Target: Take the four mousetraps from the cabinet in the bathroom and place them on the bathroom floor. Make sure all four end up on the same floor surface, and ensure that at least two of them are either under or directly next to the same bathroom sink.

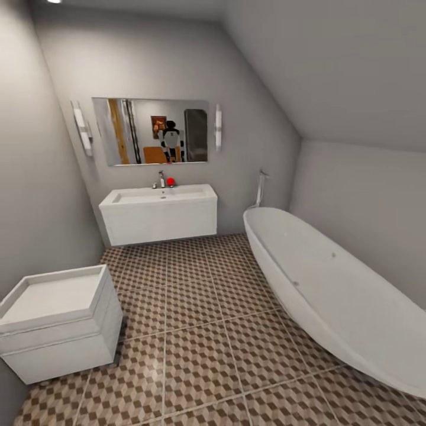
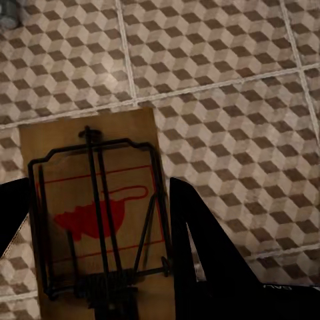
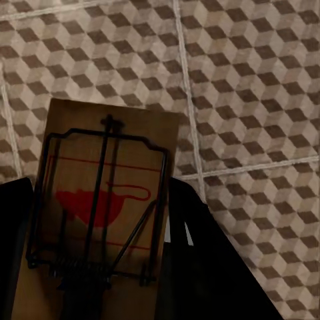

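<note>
Left end effector [image 2: 100,267] grips mousetrap [image 2: 100,213]; right end effector [image 3: 97,260] grips second mousetrap [image 3: 103,207]. Board long axes run along fingers, both above bathroom floor [image 2: 220,87]. Sink [image 1: 158,198] at 11 o'clock, far wall (drop point, likely); neither arm clearly nearer.

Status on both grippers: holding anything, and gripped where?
Each holds a mousetrap by the board's long side edges, at the spring end: left gripper on one mousetrap, right gripper on another.
</note>
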Robot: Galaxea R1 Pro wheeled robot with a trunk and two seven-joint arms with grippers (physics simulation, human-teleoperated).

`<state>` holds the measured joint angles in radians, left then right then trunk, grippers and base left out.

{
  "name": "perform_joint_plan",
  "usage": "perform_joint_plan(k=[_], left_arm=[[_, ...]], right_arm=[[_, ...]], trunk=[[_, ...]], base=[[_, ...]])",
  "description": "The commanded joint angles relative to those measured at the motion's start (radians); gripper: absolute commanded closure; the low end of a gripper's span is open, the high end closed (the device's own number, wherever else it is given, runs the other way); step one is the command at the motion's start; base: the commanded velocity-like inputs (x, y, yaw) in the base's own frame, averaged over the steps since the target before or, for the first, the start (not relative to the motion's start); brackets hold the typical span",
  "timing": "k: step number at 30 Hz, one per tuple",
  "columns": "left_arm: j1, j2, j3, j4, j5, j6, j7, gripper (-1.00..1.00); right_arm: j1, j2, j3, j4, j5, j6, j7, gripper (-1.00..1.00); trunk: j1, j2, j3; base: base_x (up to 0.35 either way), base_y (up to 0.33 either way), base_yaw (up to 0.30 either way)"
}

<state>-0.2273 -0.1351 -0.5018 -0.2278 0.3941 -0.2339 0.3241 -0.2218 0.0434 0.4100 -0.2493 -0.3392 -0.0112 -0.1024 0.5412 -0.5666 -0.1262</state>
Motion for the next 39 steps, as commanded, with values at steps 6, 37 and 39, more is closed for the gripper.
perform_joint_plan(k=[6,37,39], left_arm=[[-0.001,0.0,-0.009,0.001,0.005,-0.002,0.009,1.0],[-0.001,0.001,-0.009,0.001,0.004,-0.002,0.009,1.0],[-0.001,0.001,-0.009,0.001,0.004,-0.002,0.009,1.0]], right_arm=[[-0.001,0.0,0.009,-0.001,-0.014,-0.001,-0.006,1.0],[-0.001,-0.002,0.012,-0.001,-0.014,-0.001,-0.006,1.0],[-0.001,-0.003,0.012,-0.002,-0.013,-0.001,-0.006,1.0]], trunk=[[0.001,-0.001,-0.002],[0.001,-0.001,-0.002],[0.001,-0.001,-0.002]], base=[[0.252,0.144,0.292],[0.29,0.007,0.174],[0.314,-0.043,0.06]])
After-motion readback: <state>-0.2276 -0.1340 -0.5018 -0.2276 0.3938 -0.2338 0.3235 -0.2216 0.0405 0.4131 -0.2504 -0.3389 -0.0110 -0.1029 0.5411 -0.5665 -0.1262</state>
